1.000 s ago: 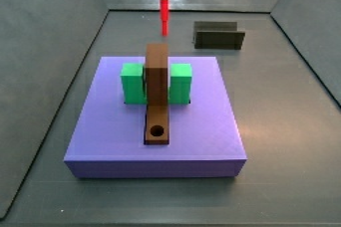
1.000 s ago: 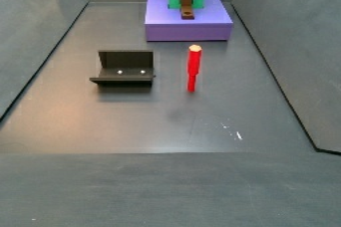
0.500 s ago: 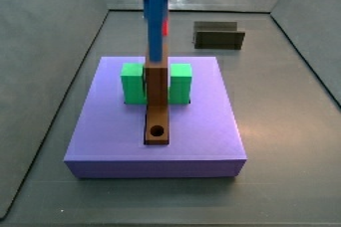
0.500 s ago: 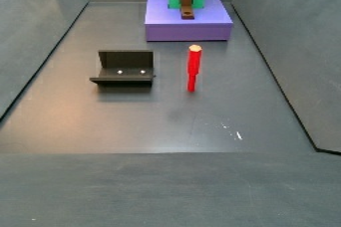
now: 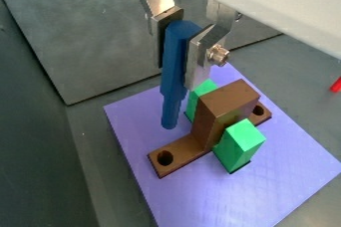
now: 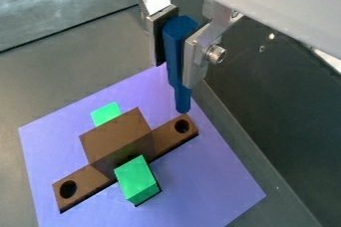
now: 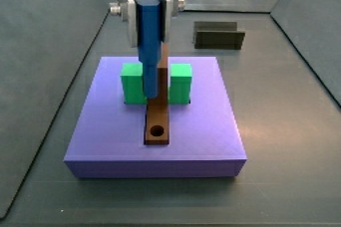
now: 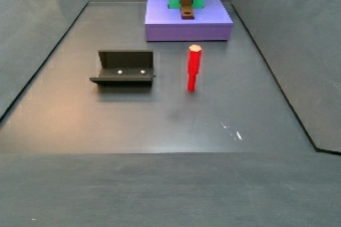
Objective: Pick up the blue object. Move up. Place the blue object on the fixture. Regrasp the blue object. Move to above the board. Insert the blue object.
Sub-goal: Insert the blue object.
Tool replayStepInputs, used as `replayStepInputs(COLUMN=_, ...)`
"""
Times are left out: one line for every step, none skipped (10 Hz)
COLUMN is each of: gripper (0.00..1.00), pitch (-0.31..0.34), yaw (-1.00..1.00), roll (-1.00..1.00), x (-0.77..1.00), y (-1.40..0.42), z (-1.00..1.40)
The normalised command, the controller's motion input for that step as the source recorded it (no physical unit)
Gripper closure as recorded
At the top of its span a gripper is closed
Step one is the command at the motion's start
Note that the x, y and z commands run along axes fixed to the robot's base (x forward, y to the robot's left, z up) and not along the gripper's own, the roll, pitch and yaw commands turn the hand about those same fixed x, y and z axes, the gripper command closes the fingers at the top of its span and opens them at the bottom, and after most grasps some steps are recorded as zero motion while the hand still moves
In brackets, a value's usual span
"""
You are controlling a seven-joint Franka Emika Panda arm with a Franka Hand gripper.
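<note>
In a side view, nearest the camera, the purple slab (image 7: 158,121) fills the lower middle of the frame, its front edge closest and its top bare there. On it lies the board (image 7: 158,107), a narrow brown plank running away from the camera, with its round hole (image 7: 159,130) at the near end. Past the hole, two green blocks (image 7: 134,84) stand against the plank, one on each side. Above them hangs the hand (image 7: 148,10), in the upper middle of the frame, its silver fingers (image 7: 128,2) clamped on the blue object (image 7: 152,42), which is held upright with its lower end in front of the middle of the plank, beyond the hole; whether the tip touches the plank cannot be told here. In both wrist views the blue object (image 5: 173,72) (image 6: 180,62) hangs from between the plates with its lower end free, just beside the board (image 5: 213,126) (image 6: 123,151) and near the hole (image 6: 181,126). Farther back in the side view, at upper right, the fixture (image 7: 218,36) sits on the grey floor (image 7: 286,112), well apart from the slab. In a side view taken from the far end, the fixture (image 8: 124,69) lies at middle left, a red upright stick (image 8: 193,68) stands near it at centre, and the slab (image 8: 188,22) with board and blocks is at the top; the hand is not seen there.
</note>
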Motion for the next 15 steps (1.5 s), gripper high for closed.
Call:
replayStepInputs(gripper=1.00, pitch=-0.209, yaw=-0.41, roll=-0.24, x=0.00, y=0.00, z=-0.35)
replayStepInputs(gripper=1.00, pitch=-0.224, yaw=-0.44, roll=-0.21, x=0.00, y=-0.02, z=-0.42)
replayStepInputs(gripper=1.00, pitch=-0.229, yaw=-0.39, roll=-0.16, x=0.00, y=-0.07, z=-0.43)
replayStepInputs(gripper=1.00, pitch=-0.193, yaw=-0.29, roll=-0.05, x=0.00, y=-0.07, z=-0.38)
replayStepInputs(gripper=1.00, pitch=-0.107, yaw=0.00, roll=-0.01, x=-0.09, y=-0.09, z=-0.13)
replayStepInputs(gripper=1.00, pitch=0.000, yaw=-0.03, roll=0.09, x=-0.39, y=-0.33, z=-0.39)
replayStepInputs(gripper=1.00, pitch=0.057, yaw=0.00, roll=0.35, x=0.00, y=-0.15, z=-0.27)
replayStepInputs(gripper=1.00, pitch=0.083, yaw=-0.01, roll=0.47, x=0.06, y=-0.09, z=-0.15)
replayStepInputs(gripper=1.00, pitch=0.069, yaw=0.00, roll=0.48, x=0.15, y=-0.05, z=-0.14)
replayStepInputs(gripper=1.00, pitch=0.047, yaw=0.00, roll=0.46, x=0.18, y=-0.05, z=-0.07)
replayStepInputs(gripper=1.00, pitch=0.040, yaw=0.00, roll=0.45, x=0.20, y=-0.10, z=0.00)
replayStepInputs(gripper=1.00, pitch=0.046, yaw=0.00, roll=0.44, x=0.15, y=-0.14, z=0.00)
replayStepInputs(gripper=1.00, pitch=0.053, yaw=0.00, roll=0.42, x=0.21, y=-0.17, z=0.00)
replayStepInputs(gripper=1.00, pitch=0.040, yaw=0.01, roll=0.33, x=0.17, y=-0.23, z=0.00)
replayStepInputs(gripper=1.00, pitch=0.053, yaw=0.05, roll=0.33, x=0.20, y=-0.19, z=0.00)
